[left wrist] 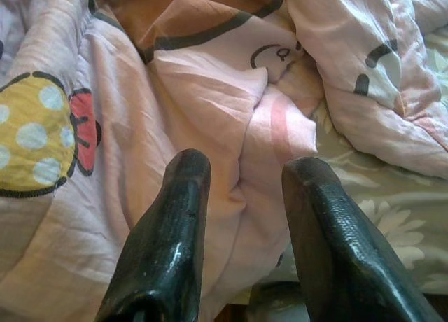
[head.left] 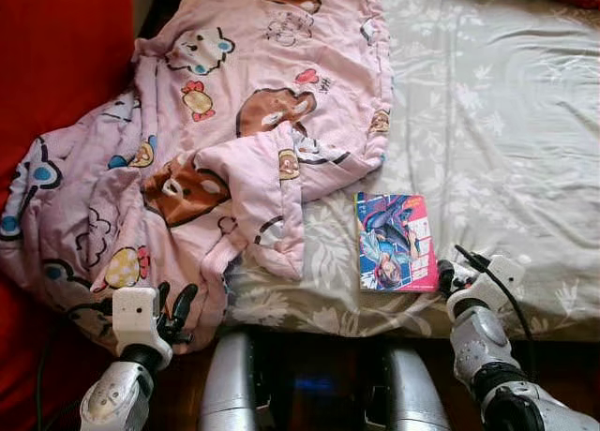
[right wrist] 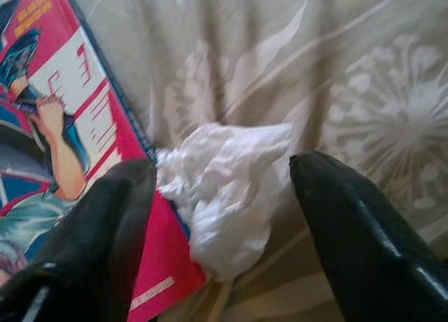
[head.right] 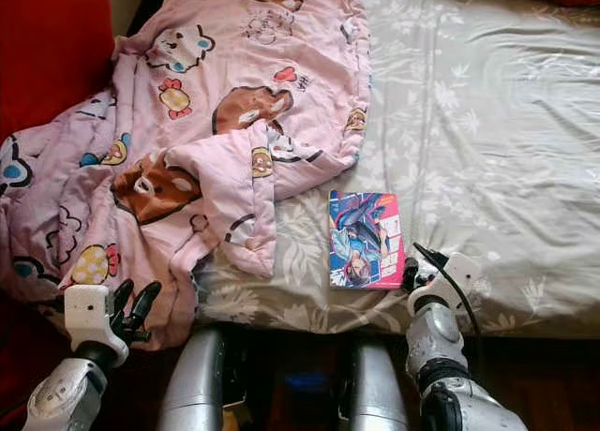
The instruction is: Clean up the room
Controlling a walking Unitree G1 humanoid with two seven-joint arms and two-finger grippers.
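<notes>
The right end effector (right wrist: 222, 185) is spread wide, its two black fingers (right wrist: 364, 231) on either side of a crumpled white tissue (right wrist: 224, 189) without closing on it. The tissue lies on the bed (head.left: 487, 122), on the grey flowered sheet (right wrist: 336, 77), touching and partly overlapping the lower corner of a comic book (head.left: 394, 241) with a red border. The left end effector (left wrist: 248, 189) is also spread, its fingers (left wrist: 175, 224) pointing at a fold of the pink cartoon-print blanket (head.left: 216, 141), which is rumpled over the left side of the bed and hangs over its near edge.
</notes>
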